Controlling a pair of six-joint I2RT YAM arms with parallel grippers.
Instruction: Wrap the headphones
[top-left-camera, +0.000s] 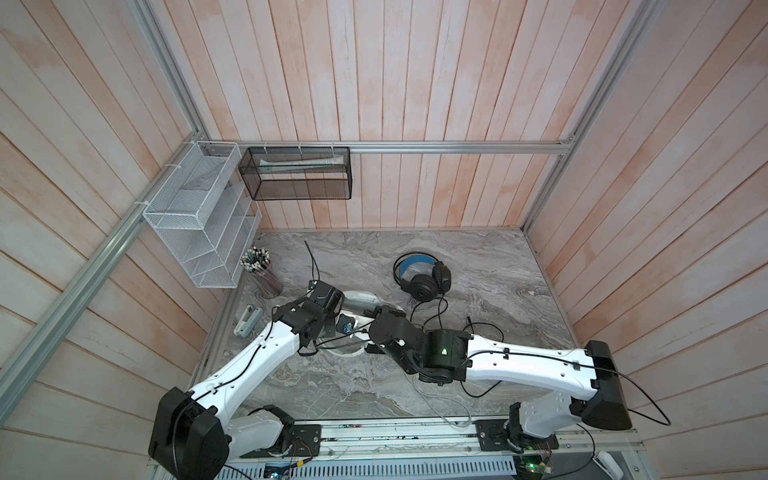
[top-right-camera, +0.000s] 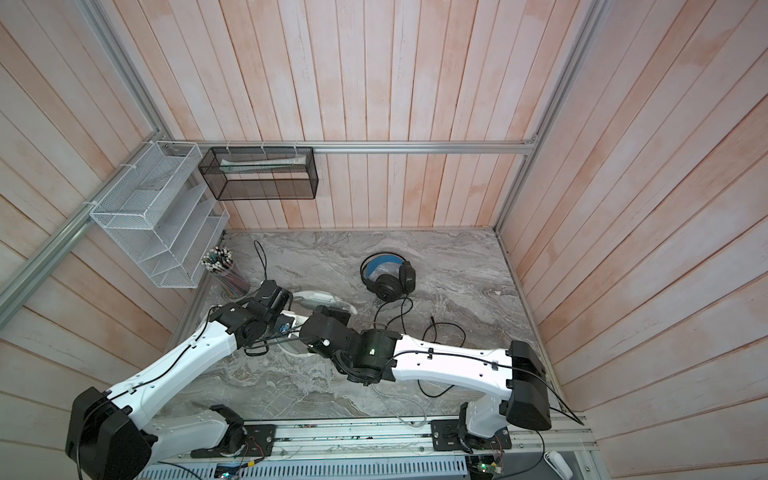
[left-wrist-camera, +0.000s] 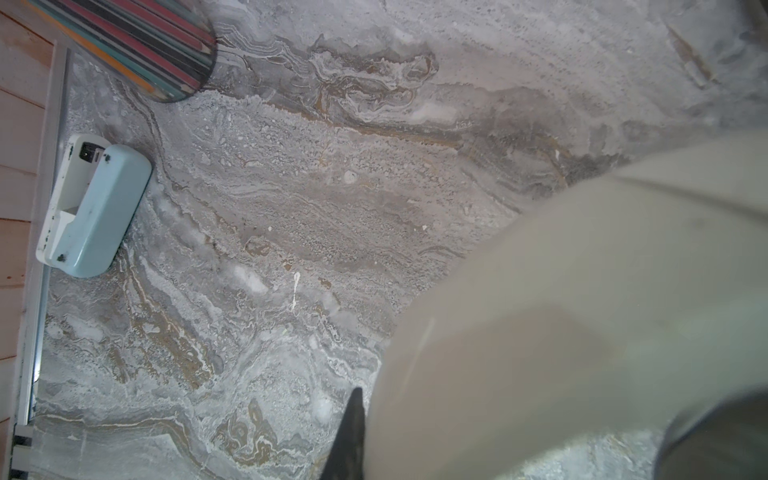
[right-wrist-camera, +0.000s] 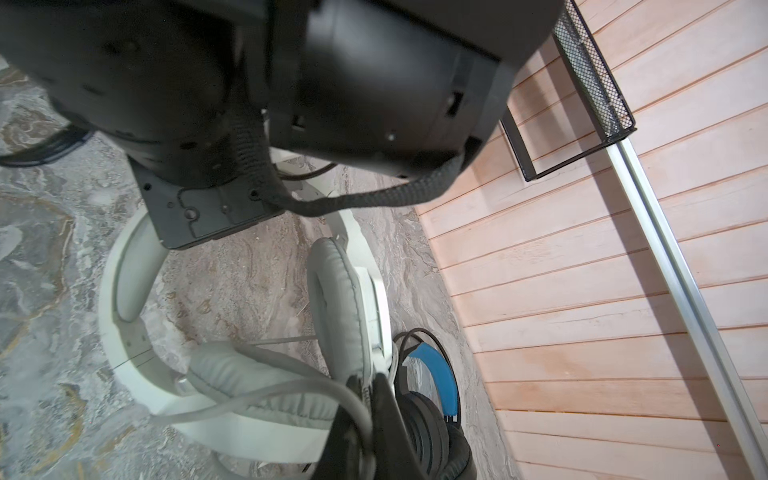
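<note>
The white headphones (right-wrist-camera: 137, 332) lie on the marble table under both wrists, with only parts showing in both top views (top-left-camera: 360, 302) (top-right-camera: 321, 300). My left gripper (left-wrist-camera: 374, 415) is shut on their headband (left-wrist-camera: 561, 311); one black finger (left-wrist-camera: 351, 436) shows and the other is hidden behind the band. My right gripper (right-wrist-camera: 368, 384) is shut on their grey-white cable (right-wrist-camera: 257, 395), next to the grey ear pads. The black headphones (top-left-camera: 424, 279) (top-right-camera: 388, 279) with the blue-lined band (right-wrist-camera: 436, 374) lie apart at the back, their black cable (top-left-camera: 440, 316) loose on the table.
A cup of pencils (top-left-camera: 262, 274) and a pale blue device (left-wrist-camera: 91, 208) stand by the left wall. A white mesh rack (top-left-camera: 195, 224) and a black mesh basket (top-left-camera: 297, 172) hang on the walls. The grey-white cable (top-left-camera: 432, 399) trails to the front rail.
</note>
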